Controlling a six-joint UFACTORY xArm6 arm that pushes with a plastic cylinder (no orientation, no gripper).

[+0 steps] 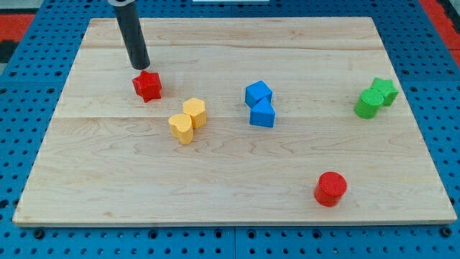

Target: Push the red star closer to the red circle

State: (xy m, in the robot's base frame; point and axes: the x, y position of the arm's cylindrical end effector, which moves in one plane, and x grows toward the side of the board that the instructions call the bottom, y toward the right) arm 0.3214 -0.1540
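The wooden desk (237, 180) is sitting on blue pegboard (29, 65). My tip (141, 67), a plain rod tool with nothing to open or hold, is standing just behind the red star (147, 85), opposite the red circle (330, 188) lying well apart toward the view's bottom right, likely for pushing that way.

Rod (133, 36) upper part cut off by view's top; green blocks' (375, 98) shapes unclear.

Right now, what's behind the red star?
My tip sits just behind the red star, toward the view's top, apparently touching. Whatever board lies directly behind the star is covered by it.
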